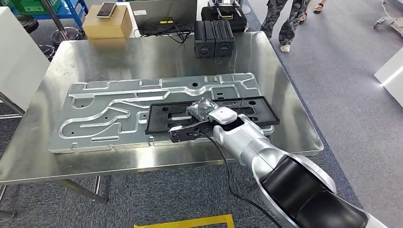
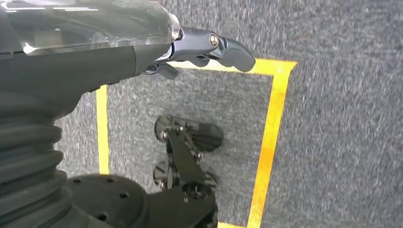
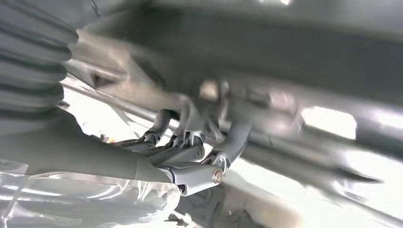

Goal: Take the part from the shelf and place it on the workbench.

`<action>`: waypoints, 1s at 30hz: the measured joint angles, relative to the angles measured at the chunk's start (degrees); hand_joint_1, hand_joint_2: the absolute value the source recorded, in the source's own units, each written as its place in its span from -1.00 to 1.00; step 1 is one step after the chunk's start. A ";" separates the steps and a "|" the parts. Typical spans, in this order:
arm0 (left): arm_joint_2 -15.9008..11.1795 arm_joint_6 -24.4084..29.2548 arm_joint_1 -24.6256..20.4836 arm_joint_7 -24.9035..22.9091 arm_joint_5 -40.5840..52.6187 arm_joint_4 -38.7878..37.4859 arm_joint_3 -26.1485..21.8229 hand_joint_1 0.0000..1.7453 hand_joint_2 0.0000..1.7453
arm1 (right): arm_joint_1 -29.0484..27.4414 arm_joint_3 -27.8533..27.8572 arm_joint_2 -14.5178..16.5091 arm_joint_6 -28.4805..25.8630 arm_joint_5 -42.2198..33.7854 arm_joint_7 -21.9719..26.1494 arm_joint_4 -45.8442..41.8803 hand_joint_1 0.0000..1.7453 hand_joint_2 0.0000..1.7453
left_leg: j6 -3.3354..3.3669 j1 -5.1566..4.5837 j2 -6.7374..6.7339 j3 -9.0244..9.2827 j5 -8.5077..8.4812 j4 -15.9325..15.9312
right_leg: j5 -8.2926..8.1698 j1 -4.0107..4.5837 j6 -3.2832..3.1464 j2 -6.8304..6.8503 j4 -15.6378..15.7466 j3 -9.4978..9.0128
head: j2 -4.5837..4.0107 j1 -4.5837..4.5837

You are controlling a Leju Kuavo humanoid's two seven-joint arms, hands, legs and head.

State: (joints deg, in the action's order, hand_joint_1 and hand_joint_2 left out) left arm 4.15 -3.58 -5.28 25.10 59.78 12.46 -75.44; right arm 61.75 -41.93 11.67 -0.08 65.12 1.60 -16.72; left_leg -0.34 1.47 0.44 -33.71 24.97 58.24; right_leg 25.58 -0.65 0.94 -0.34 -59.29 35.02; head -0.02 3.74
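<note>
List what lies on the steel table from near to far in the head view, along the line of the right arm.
Right hand → black part → silver plate → bare table → black boxes.

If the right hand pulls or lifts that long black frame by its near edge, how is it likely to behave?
The black frame is long, thin and full of cut-outs, so it would probably flex or sag when lifted by one edge. It lies on the smooth grey metal plate, so it would likely slide, not tip. It looks light for its length. The right hand sits at its near edge.
</note>
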 joint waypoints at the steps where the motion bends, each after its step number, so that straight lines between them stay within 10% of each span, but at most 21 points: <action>1: -0.01 -0.03 -0.03 0.07 0.09 -0.01 0.04 -1.00 -1.00 | 0.08 0.93 -0.07 -0.93 -1.77 1.89 -0.13 -1.00 -1.00 | 0.36 0.07 -0.06 -0.01 -0.16 -0.15 | 1.27 -0.08 0.21 0.02 -1.90 0.87 | 0.00 0.00; 4: -0.02 -0.07 -0.10 0.15 0.07 -0.01 0.20 -1.00 -1.00 | 0.10 5.39 0.06 -1.50 -10.27 11.85 -1.24 -1.00 -1.00 | 0.79 -0.11 -0.19 -0.17 -0.27 -0.19 | 6.50 -0.12 0.52 0.08 -12.79 5.92 | 0.00 -0.01; 6: -0.02 -0.09 -0.12 0.15 -0.11 -0.01 0.23 -1.00 -1.00 | 0.01 9.27 0.44 0.79 -17.36 19.65 -2.65 -1.00 -1.00 | 0.83 -0.21 -0.17 -0.19 -0.23 -0.11 | 6.48 -0.12 0.45 0.09 -15.61 7.32 | 0.00 -0.01; 11: 0.03 -0.52 -0.20 0.14 -0.17 -0.04 0.29 -1.00 -1.00 | -0.28 18.72 0.89 9.57 -34.39 31.33 -9.68 -1.00 -1.00 | 0.16 -0.51 0.23 -0.23 0.04 0.22 | -0.65 0.31 -0.69 0.05 -0.47 0.37 | 0.00 0.00; 16: 0.01 -0.54 -0.12 -0.37 -0.92 -0.05 0.30 -1.00 -1.00 | -3.76 24.76 -2.50 14.49 -53.48 33.45 -22.56 -1.00 -1.00 | -1.25 -0.36 0.29 -1.14 1.34 1.68 | -0.93 0.15 -1.83 0.26 1.43 -0.30 | 0.00 0.01; 21: -0.02 -0.08 0.05 -1.00 -3.34 -0.06 -0.44 -1.00 -1.00 | -11.85 28.26 -8.90 7.52 -57.06 33.49 -37.77 -1.00 -1.00 | -1.71 -0.22 -0.05 -7.49 6.83 15.50 | -0.88 0.22 -2.28 0.42 1.60 -0.62 | 0.00 0.02; 25: -0.02 0.05 0.09 -0.99 -5.09 -0.05 -1.65 -1.00 -1.00 | -19.46 31.12 -12.95 -4.02 -48.76 33.35 -49.86 -1.00 -1.00 | -0.96 -0.33 -0.05 -1.89 0.73 3.64 | -0.32 0.33 -1.65 0.31 1.19 -0.93 | 0.00 0.02; 30: 0.26 0.04 0.13 -0.67 -6.72 -0.05 -3.15 -1.00 -1.00 | -30.46 35.71 -18.64 -16.14 -38.26 30.07 -61.81 -1.00 -1.00 | 0.76 -0.52 0.35 -0.01 0.17 0.03 | 0.32 0.45 -0.02 0.41 0.99 -1.18 | 0.00 0.02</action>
State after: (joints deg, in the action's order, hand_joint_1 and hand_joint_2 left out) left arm 4.41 -3.54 -5.15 24.43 53.06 12.41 -78.59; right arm 31.29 -6.21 -6.97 -16.22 26.86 31.67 -78.53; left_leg 0.41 0.94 0.79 -33.71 25.14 58.27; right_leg 25.90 -0.20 0.91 0.07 -58.30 33.83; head -0.02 3.77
